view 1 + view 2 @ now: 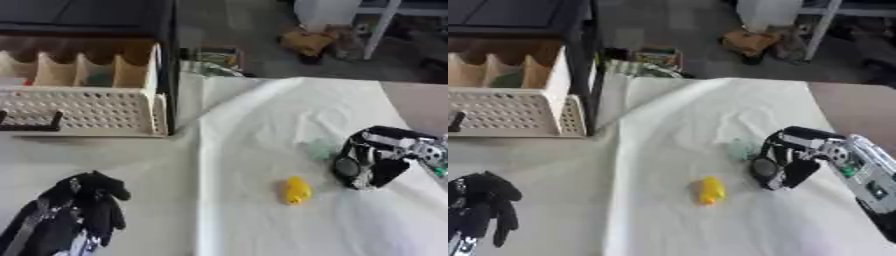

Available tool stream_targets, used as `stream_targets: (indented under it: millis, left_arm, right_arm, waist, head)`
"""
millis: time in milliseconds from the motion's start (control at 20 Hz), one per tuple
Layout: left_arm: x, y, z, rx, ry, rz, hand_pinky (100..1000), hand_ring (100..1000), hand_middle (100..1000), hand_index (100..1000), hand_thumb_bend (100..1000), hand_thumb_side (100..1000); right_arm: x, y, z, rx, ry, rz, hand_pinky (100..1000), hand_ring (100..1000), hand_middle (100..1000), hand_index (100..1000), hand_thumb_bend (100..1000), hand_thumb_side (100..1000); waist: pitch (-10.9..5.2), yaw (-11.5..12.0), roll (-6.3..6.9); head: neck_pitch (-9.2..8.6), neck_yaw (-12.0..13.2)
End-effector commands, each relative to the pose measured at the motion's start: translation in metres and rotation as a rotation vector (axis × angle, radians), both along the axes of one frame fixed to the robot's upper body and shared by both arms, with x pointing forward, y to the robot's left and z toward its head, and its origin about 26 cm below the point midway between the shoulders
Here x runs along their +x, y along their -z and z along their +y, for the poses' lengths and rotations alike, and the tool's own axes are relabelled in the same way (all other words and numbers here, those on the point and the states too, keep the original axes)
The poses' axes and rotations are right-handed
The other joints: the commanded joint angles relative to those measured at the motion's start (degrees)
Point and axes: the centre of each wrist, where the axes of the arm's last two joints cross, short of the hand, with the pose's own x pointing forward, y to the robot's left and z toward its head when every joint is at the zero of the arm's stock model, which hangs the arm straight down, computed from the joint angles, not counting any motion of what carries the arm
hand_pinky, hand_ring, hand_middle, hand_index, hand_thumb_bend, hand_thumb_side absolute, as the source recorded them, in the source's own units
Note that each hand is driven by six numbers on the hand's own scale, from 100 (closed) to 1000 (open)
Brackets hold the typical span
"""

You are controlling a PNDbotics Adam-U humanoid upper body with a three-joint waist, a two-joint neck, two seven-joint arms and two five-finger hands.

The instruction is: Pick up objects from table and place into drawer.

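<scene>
While right robot hand hovers curled, empty, yellow object lies lengthwise toward drawer.

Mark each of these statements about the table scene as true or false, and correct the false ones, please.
1. The yellow object lies on the white cloth. True.
2. The right hand is holding the yellow object. False: the yellow object lies free on the cloth, apart from that hand, to its left.
3. The open drawer stands at the far left of the table, with dividers inside. True.
4. The left hand is reaching into the drawer. False: it rests near the lower left corner, well short of the drawer.
5. A pale green object lies close beside the right hand. True.
</scene>
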Motion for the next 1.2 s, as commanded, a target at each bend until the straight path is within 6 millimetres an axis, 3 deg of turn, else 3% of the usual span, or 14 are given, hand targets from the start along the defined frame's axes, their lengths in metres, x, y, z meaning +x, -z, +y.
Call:
stream_targets:
  millis: [50,750,1200]
  left_arm:
    - [-0.001,-0.006,-0.002,-0.009,0.011,-0.020,228,433,570,720,100,395]
    - [-0.001,-0.006,0.001,-0.015,0.008,-0.010,229,436,571,720,100,413]
    - [-0.001,-0.005,0.004,-0.025,0.010,0.001,231,439,572,719,100,430]
  right_arm:
    - [-0.002,-0.011,-0.002,-0.012,0.001,-0.029,435,583,377,673,389,197]
    - [-0.006,-0.026,0.004,0.009,-0.030,-0.056,424,574,301,654,415,215]
    - [-0.017,-0.049,0.013,0.059,-0.070,-0.128,409,560,176,642,441,238]
  waist:
    - [-1.11,-0.12,0.00]
    - [-2.47,-1.63,0.23]
    - [-3.53,-2.45,0.33]
  head:
    - [-0.52,0.10]
    - [-0.13,0.93]
    - [0.28,1.71]
